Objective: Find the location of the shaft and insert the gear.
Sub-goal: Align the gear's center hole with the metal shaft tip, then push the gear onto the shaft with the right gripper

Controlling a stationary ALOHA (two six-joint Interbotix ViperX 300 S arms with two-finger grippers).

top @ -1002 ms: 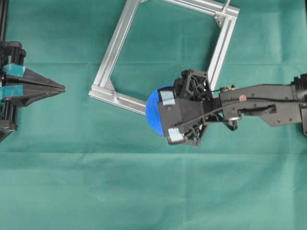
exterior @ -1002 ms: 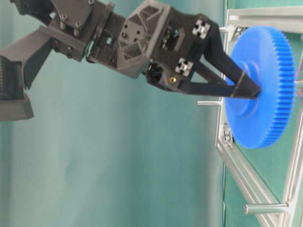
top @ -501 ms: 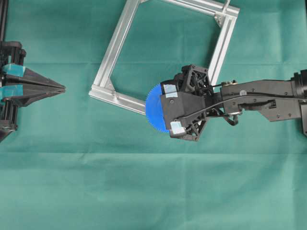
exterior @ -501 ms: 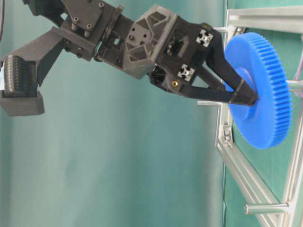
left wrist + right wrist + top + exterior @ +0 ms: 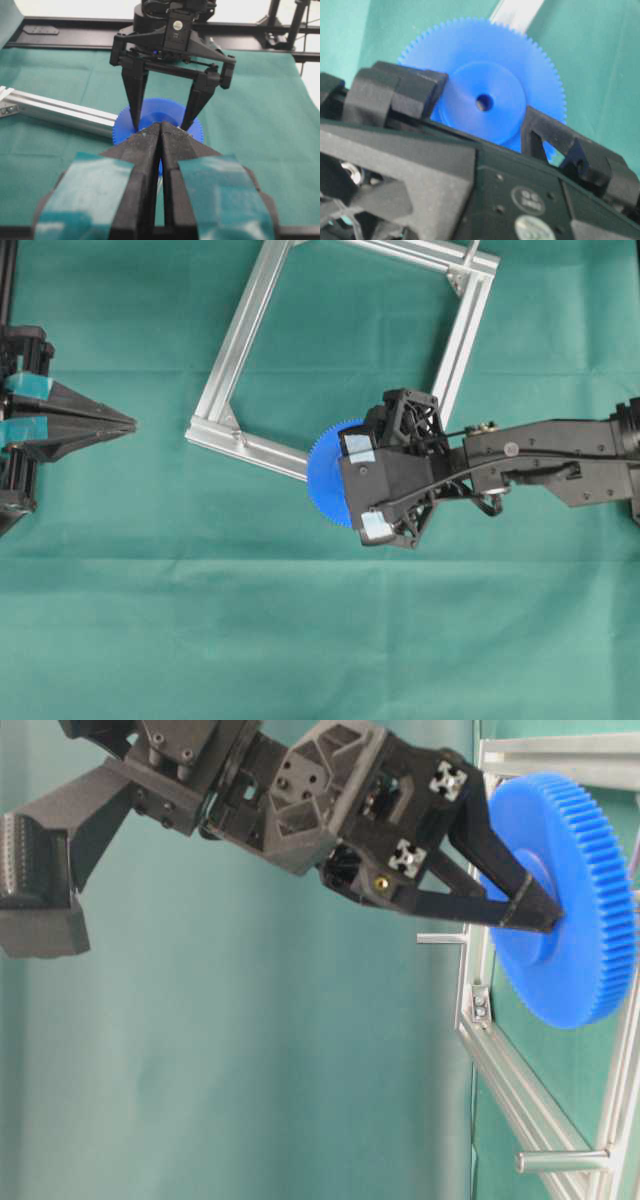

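Now: one gear (image 5: 325, 476), blue, pinched at raised hub by right gripper (image 5: 535, 910), held over lower corner of aluminium frame (image 5: 245, 335). Green cloth (image 5: 300, 640) open below and left of gear. Two grippers, one frame. Left gripper (image 5: 128, 424) parked at left edge, fingers pressed together, well apart from gear. Right wrist view alone shows gear's centre hole, unfilled. Table-level view shows gear obliquely against frame bars. Shaft: cannot pick out.

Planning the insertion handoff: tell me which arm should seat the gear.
Right. Its end effector already grips the gear by the hub at the frame; the left end effector sits shut, far away.
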